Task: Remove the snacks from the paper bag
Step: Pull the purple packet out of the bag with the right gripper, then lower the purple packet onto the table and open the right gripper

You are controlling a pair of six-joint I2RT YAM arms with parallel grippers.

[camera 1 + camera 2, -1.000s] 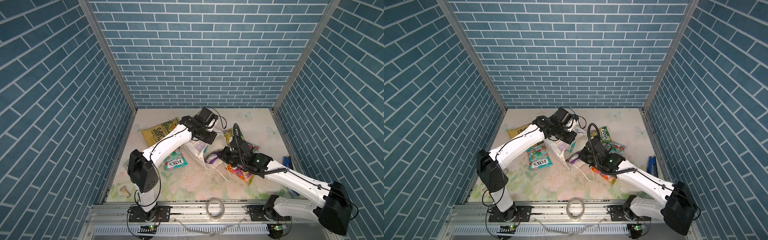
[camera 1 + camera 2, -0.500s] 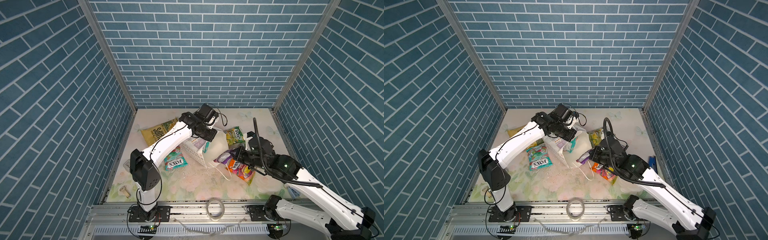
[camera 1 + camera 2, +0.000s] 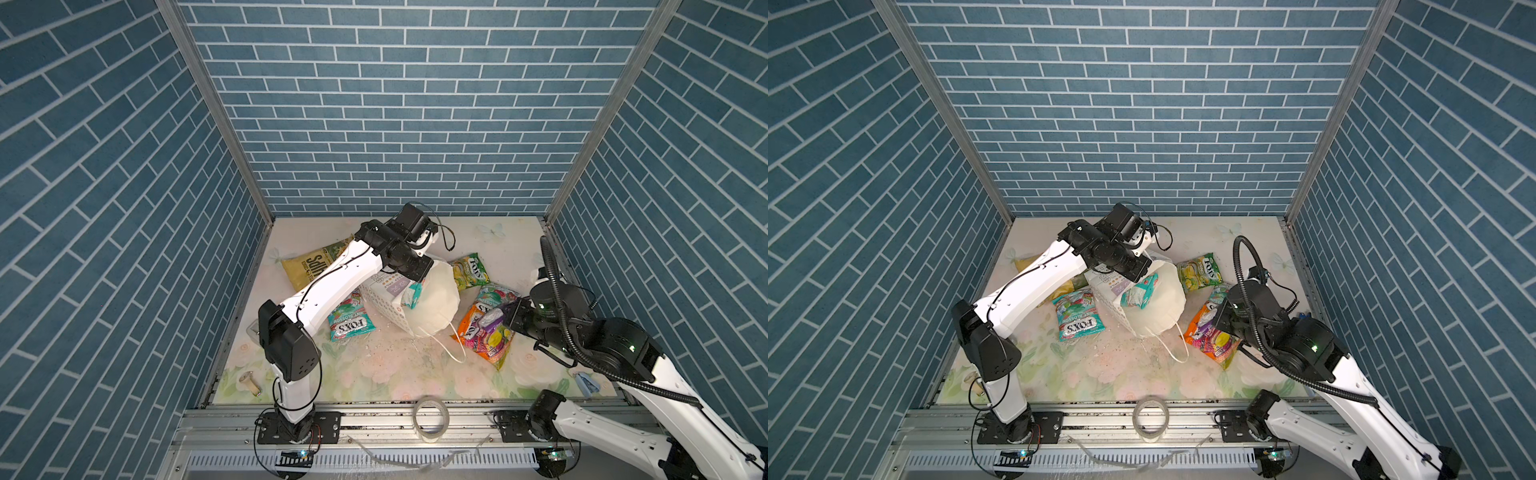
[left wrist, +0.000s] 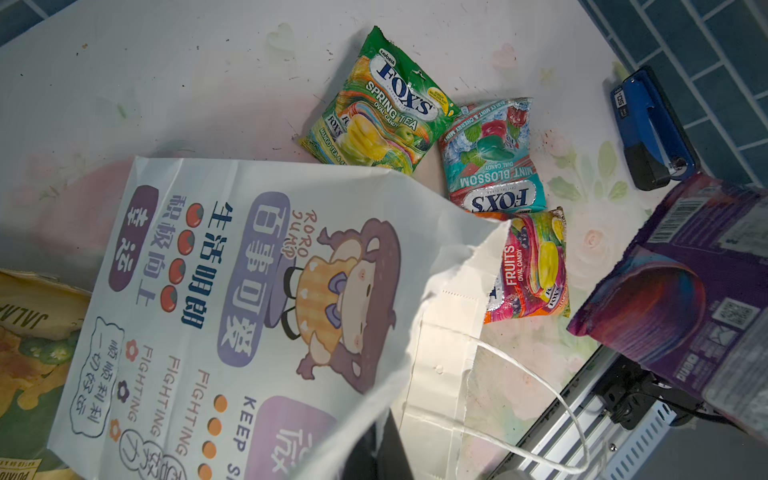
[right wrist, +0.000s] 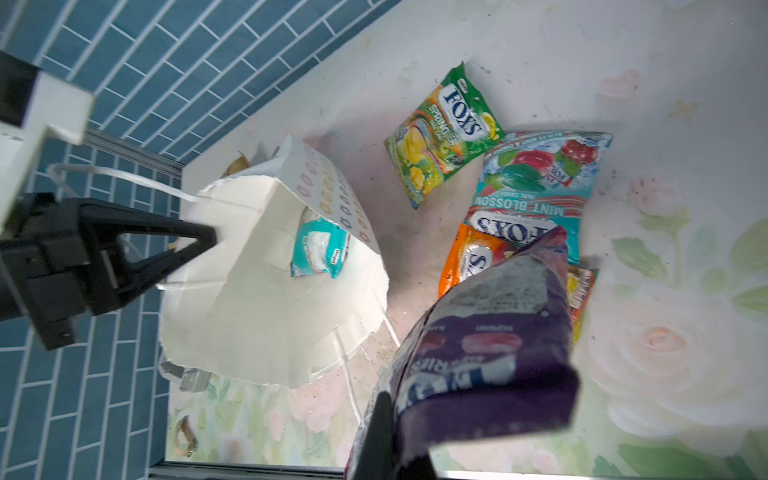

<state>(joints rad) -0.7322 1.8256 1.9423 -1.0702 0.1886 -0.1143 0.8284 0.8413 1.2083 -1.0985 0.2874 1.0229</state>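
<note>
Noted blue stapler (image 4: 648, 129) far right, clear tape roll (image 3: 417, 415) near. Pinched rim of tilted white paper carrier bag (image 3: 436, 303), mid-table, teal glossy packet (image 5: 318, 249) inside, with left gripper (image 5: 210, 241); clamped purple glossy packet (image 5: 490, 340) right of it with right gripper (image 3: 508, 318).

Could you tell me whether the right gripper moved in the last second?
Yes: the right gripper moved rightward, away from the paper bag, to above the orange packet.

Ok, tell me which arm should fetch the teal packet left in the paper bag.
Right. The left pincer is shut on the rim of the paper bag, with its mouth toward the right arm. The right pincer faces the teal packet but must first drop its purple packet.
</note>
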